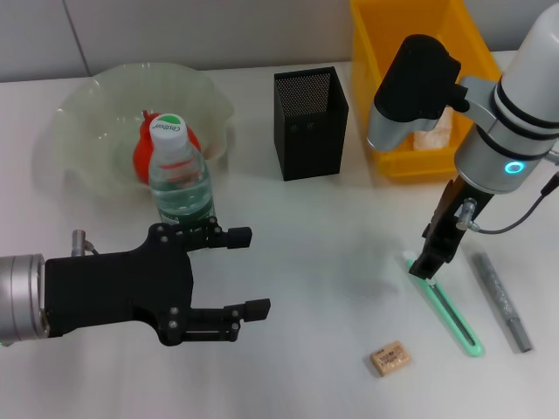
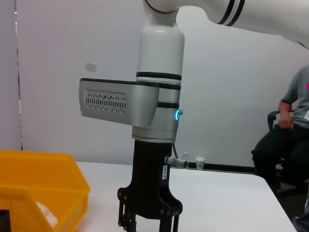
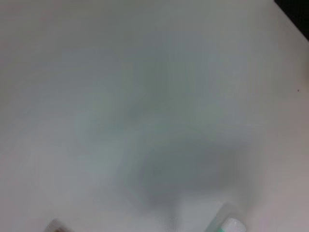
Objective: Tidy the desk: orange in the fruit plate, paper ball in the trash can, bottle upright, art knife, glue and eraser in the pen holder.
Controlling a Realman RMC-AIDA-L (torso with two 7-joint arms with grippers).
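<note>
From the head camera, the right hand (image 1: pixel 430 264) hung at the far tip of the slim green art knife (image 1: pixel 445 307) flat on the white table (image 1: pixel 323 262), fingers unreadable; stiff and light, it looked best pinched across its handle, grey glue stick (image 1: pixel 502 301) just beside, tan eraser (image 1: pixel 389 359) near. The left hand (image 1: pixel 240 271) gaped empty by the upright clear bottle (image 1: pixel 179 179). The left wrist camera showed the right arm above the table beside the yellow trash can (image 2: pixel 43 186); the right wrist camera showed only blurred tabletop.

Orange (image 1: pixel 147 155) in fruit plate (image 1: pixel 87 113), bottle (image 1: pixel 181 185) before it, pen holder (image 1: pixel 310 122) left of trash can (image 1: pixel 384 52)
</note>
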